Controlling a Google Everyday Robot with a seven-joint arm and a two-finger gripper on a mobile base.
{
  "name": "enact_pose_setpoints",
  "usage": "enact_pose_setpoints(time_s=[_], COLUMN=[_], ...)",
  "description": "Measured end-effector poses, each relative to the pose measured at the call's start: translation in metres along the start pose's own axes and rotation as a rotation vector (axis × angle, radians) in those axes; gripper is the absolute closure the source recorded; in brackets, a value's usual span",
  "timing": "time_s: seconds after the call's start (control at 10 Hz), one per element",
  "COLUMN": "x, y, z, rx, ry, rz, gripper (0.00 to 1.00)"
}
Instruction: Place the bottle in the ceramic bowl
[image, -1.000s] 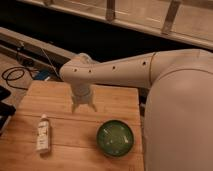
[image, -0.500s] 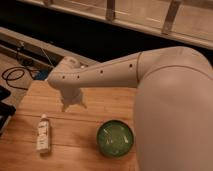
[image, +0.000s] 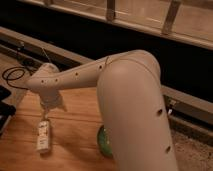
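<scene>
Wooden tabletop (image: 75, 150) below a dark window ledge. Gripper (image: 50, 106) hangs over the picture-left part of the table, jaws spread wide, holding nothing. Bottle (image: 44, 136) lies flat just nearside of it, long axis running near-to-far, cap end toward the jaws. Ceramic bowl (image: 103, 142) sits picture-right of the bottle, mostly hidden behind the white arm (image: 130, 100). Black cable (image: 12, 75) lies off the table edge. Nothing stands between jaws and bottle.
</scene>
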Motion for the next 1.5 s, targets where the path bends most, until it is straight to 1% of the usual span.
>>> enact_pose_setpoints(time_s=[0.1,0.5,0.6,0.7,0.8,1.0,1.2,1.3,1.5], x=[0.0,0.0,-0.001,-0.002,-0.006,-0.017,-0.024,-0.025,-0.017], y=[-0.005,-0.005,-0.001,0.006,0.02,0.053,0.075,0.077,0.075], z=[0.0,0.0,0.004,0.012,0.028,0.07,0.094,0.098,0.099], rx=[0.008,0.003,-0.014,-0.028,-0.045,-0.071,-0.087,-0.089,-0.087], ry=[0.001,0.0,0.013,0.03,0.058,0.118,0.155,0.169,0.184], rz=[0.005,0.003,-0.008,-0.021,-0.044,-0.091,-0.106,-0.104,-0.1], gripper=[0.35,0.35,0.35,0.35,0.35,0.35,0.35,0.35,0.35])
